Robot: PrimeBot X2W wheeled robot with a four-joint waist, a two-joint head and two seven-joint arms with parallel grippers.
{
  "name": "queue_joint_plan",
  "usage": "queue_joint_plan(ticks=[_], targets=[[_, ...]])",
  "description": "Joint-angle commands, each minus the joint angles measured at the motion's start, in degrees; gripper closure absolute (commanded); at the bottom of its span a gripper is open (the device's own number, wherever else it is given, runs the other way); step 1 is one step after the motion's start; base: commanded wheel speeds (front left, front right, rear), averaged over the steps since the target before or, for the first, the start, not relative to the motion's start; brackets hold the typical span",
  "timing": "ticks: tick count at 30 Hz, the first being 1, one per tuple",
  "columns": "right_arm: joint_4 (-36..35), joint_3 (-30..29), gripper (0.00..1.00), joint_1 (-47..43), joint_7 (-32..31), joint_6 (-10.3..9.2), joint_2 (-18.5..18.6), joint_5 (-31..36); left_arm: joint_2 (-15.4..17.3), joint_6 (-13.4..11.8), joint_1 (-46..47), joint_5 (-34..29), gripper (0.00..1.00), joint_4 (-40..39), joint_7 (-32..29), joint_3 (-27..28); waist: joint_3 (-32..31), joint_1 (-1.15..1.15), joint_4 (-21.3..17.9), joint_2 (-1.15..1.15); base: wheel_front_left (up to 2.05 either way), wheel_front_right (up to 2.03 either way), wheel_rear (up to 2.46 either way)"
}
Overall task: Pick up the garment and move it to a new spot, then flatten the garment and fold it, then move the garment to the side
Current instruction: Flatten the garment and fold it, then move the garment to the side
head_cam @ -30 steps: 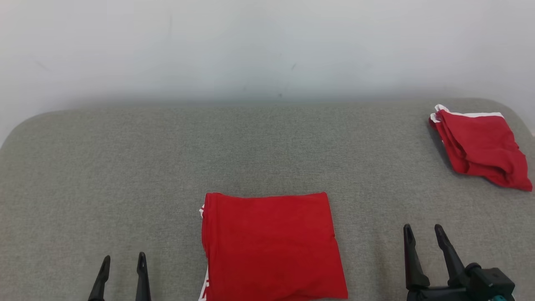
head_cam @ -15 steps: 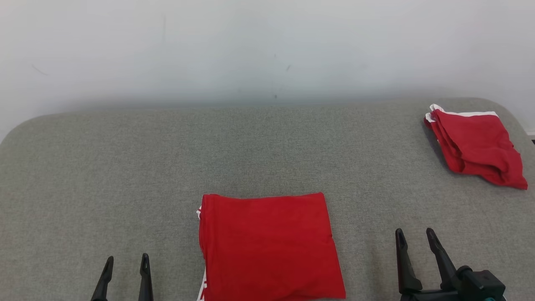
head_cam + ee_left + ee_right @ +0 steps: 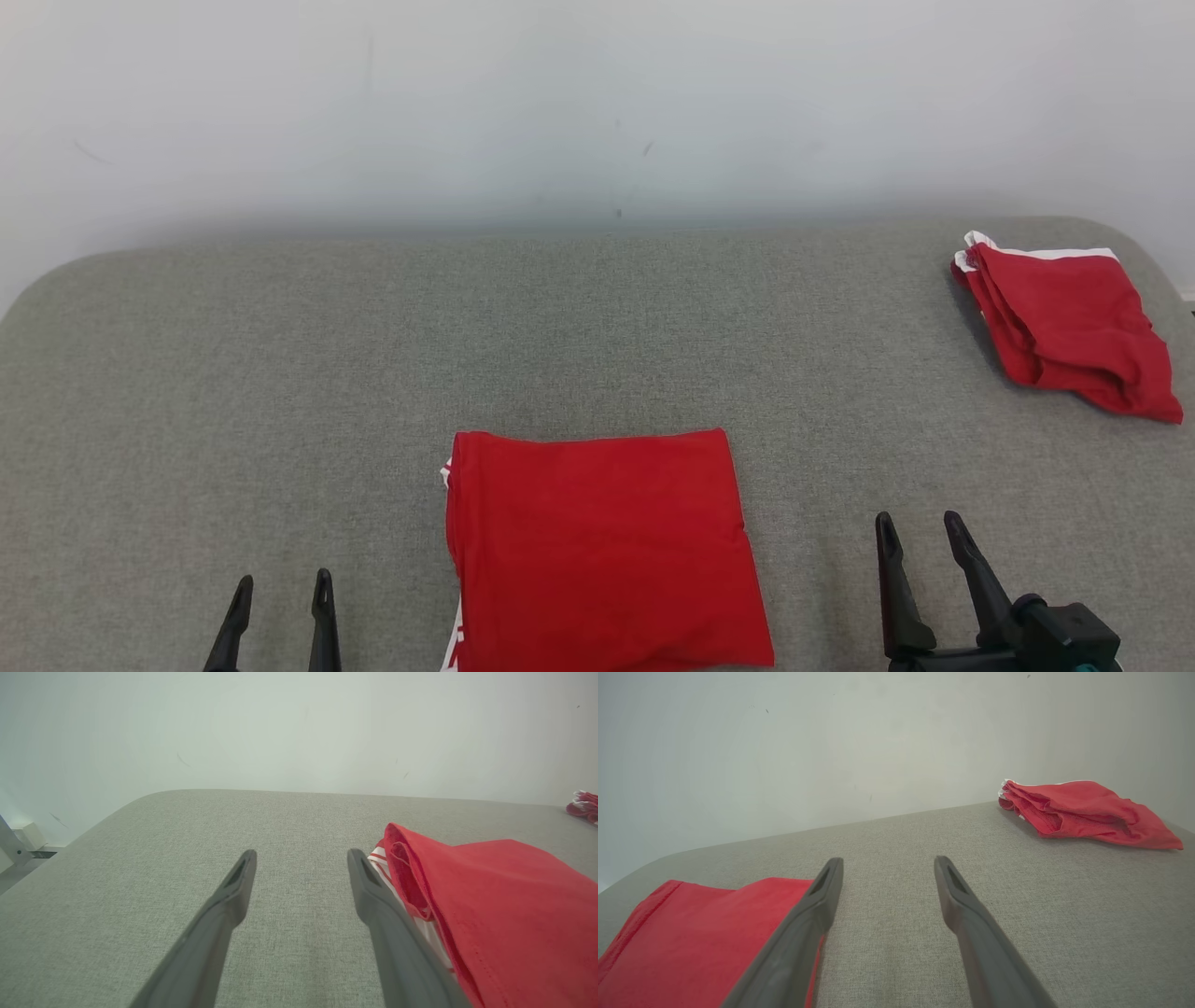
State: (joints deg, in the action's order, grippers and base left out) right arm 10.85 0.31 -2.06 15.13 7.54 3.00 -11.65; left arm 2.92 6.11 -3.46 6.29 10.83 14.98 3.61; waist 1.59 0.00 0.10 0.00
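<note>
**Operator A:** Report the position of the task item.

**Operator B:** The folded red cloth garment [image 3: 602,551] lies flat on the grey fabric-covered table [image 3: 280,373], midway across it at the near edge. It forms a roughly square packet. White trim shows along its left side, where the layers stack.

**Operator A:** State of the left gripper?

**Operator B:** The left gripper [image 3: 284,579] is to the left of the garment, near it but apart. Its two dark fingers are spread wide with nothing between them. From the left wrist camera, the layered edge of the garment lies beside the inner finger.

**Operator A:** And the right gripper?

**Operator B:** The right gripper [image 3: 918,519] is to the right of the garment, also apart from it. Its fingers are spread wide and hold nothing. Bare table fabric shows in the gap between them. Neither gripper touches the table.

**Operator A:** Any other items?

**Operator B:** A second red garment with a white edge [image 3: 1069,327], loosely folded and rumpled, lies at the far right corner of the table, well apart from both grippers. A pale plain wall [image 3: 597,103] stands behind the table.
</note>
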Motion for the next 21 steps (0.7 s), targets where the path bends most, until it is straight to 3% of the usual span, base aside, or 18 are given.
queue_joint_plan(ticks=[1, 21], targets=[[0.1, 0.1, 0.0, 0.3, 0.1, -0.15, -0.2, -0.1, -0.1, 0.2, 0.0, -0.4, 0.0, 0.1, 0.1, 0.1, 0.0, 0.0, 0.0, 0.0, 0.0, 0.0, 0.0], [0.3, 0.1, 0.0, 0.2, 0.1, -0.15, -0.2, -0.2, -0.1, 0.3, 0.5, -0.5, 0.0, 0.7, 0.1, 0.2, 0.1, 0.0, 0.1, 0.0, 0.0, 0.0, 0.0]])
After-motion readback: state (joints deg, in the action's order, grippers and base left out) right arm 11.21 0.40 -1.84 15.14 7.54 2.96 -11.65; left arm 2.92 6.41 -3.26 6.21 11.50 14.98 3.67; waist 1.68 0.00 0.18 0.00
